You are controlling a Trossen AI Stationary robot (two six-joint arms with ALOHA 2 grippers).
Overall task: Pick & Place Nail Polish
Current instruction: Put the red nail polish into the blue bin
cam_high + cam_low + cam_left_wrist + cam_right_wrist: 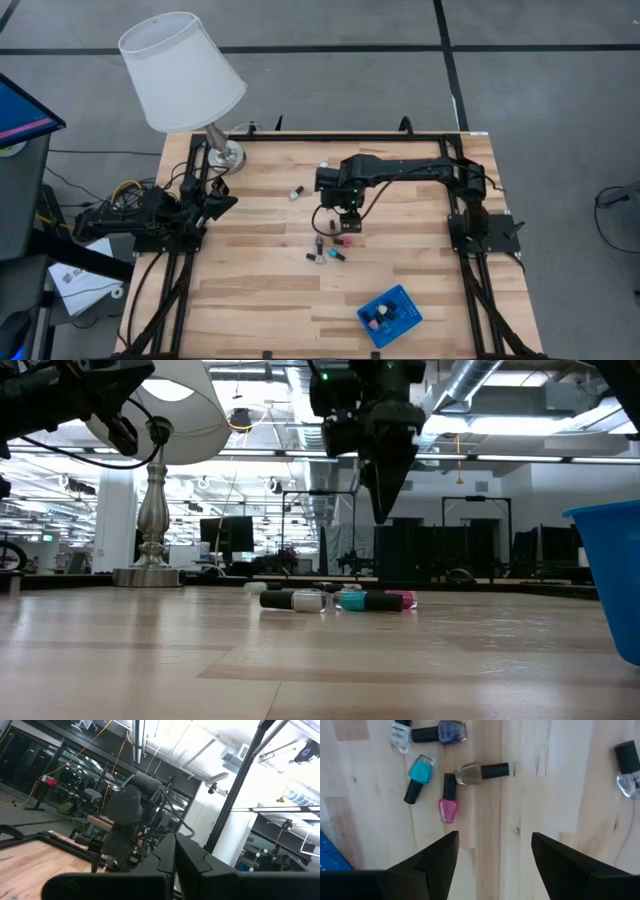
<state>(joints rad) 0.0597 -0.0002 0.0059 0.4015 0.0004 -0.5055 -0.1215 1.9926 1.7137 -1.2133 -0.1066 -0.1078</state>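
Blue tray (391,315) sits nearest; the nail polish (448,800) bottles lie clustered just in front of the right gripper (492,852), whose fingers hover apart, empty.

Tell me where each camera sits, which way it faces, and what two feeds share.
High view: overhead, looking straight down; both arms, lamp, blue tray, open right gripper above the nail polish cluster.
Low view: table height, looking across the table into the room; right gripper hangs above the bottles.
Left wrist view: on the left arm, facing the room; own shut fingers below.
Right wrist view: looking down at the wood; own open fingers.
Shared: the teal bottle shows in low view too.
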